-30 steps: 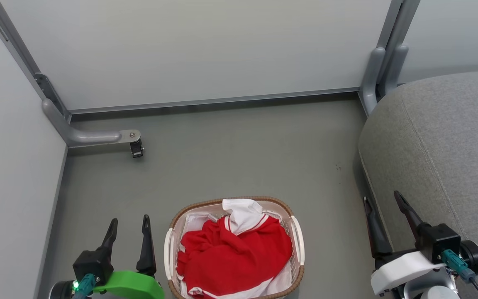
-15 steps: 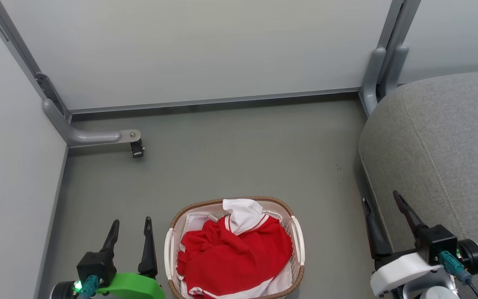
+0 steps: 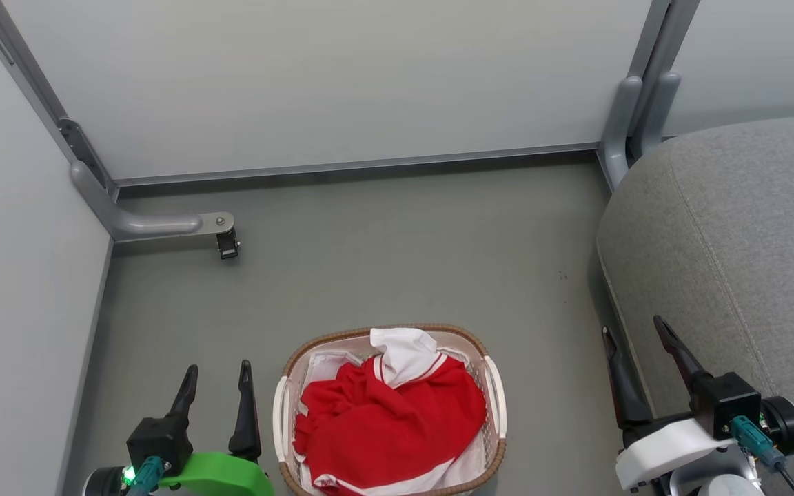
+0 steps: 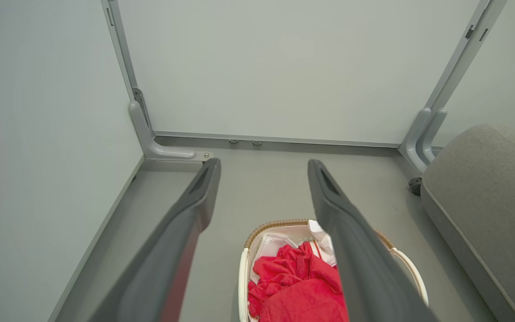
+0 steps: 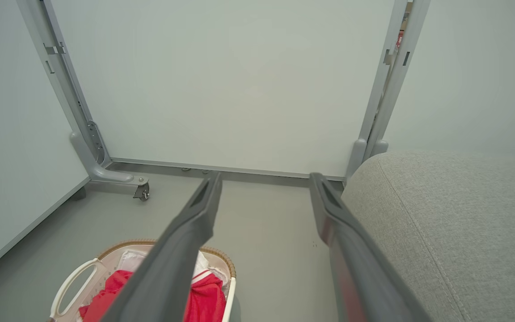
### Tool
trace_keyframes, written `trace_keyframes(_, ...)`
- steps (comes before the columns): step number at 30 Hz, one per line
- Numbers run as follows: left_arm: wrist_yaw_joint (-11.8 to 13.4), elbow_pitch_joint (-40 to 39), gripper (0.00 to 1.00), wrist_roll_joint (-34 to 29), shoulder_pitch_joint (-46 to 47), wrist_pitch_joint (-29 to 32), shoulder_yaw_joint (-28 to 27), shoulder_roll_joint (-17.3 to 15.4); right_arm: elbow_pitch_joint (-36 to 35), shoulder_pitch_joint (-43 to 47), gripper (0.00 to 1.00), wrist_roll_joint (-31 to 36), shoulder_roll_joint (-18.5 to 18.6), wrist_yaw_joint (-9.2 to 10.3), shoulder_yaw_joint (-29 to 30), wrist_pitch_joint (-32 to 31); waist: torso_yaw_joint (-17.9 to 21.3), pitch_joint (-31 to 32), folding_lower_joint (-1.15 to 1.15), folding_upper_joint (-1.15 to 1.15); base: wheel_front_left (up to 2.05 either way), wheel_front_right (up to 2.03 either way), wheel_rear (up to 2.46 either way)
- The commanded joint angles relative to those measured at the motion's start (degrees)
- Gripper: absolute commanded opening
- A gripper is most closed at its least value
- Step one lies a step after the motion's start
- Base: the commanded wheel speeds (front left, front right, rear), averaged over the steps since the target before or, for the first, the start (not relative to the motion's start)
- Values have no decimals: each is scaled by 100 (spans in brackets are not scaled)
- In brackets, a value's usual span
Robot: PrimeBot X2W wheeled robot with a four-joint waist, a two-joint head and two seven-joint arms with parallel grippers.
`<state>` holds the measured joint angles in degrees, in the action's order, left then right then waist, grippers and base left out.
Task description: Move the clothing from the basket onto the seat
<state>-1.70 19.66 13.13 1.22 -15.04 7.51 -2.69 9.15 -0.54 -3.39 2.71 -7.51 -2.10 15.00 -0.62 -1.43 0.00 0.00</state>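
Red and white clothing (image 3: 390, 420) lies heaped in a laundry basket (image 3: 321, 342) on a grey floor (image 3: 404, 262), between two empty robot grippers.

The clothing sits mostly inside the basket, at the bottom centre of the head view. The seat (image 3: 748, 241), a grey cushion, is to the right across a strip of floor. The left gripper (image 3: 218, 366) hangs just left of the basket, fingers parted. The right gripper (image 3: 632, 326) hovers at the seat's edge, fingers likewise spread.

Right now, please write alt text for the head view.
Red and white clothing lies in a white basket on the grey floor, between the open left gripper and open right gripper; the grey seat is at right.
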Motion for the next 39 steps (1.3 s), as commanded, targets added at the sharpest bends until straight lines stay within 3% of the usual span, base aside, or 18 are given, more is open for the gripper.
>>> trace_keyframes(1, -12, -20, 100, 2, 86, -22, -18, -36, -24, 40, 100, -9, 32, 4, 16, 28, 3, -22, 0, 0, 0, 0, 0)
trace_keyframes(10, -133, -105, 100, -167, 493, -22, -5, -36, -257, -223, 100, -2, 33, 4, 135, 27, 23, -465, 0, 0, 0, 0, 0)
trace_keyframes(18, -309, 244, 100, -459, 1465, -13, 327, -33, -607, -858, 100, 16, 31, 4, 341, 21, 250, -1512, 0, 0, 0, 0, 0)
trace_keyframes(32, -539, 2710, 100, -678, 3564, 338, 1078, -119, -1181, -2249, 100, -460, 23, 4, 286, 21, 1263, -3692, 0, 0, 0, 0, 0)
trace_keyframes(39, -569, 3629, 100, -691, 4333, 785, 1237, -358, -1552, -2680, 100, -790, 21, 4, 182, 21, 1692, -4345, 0, 0, 0, 0, 0)
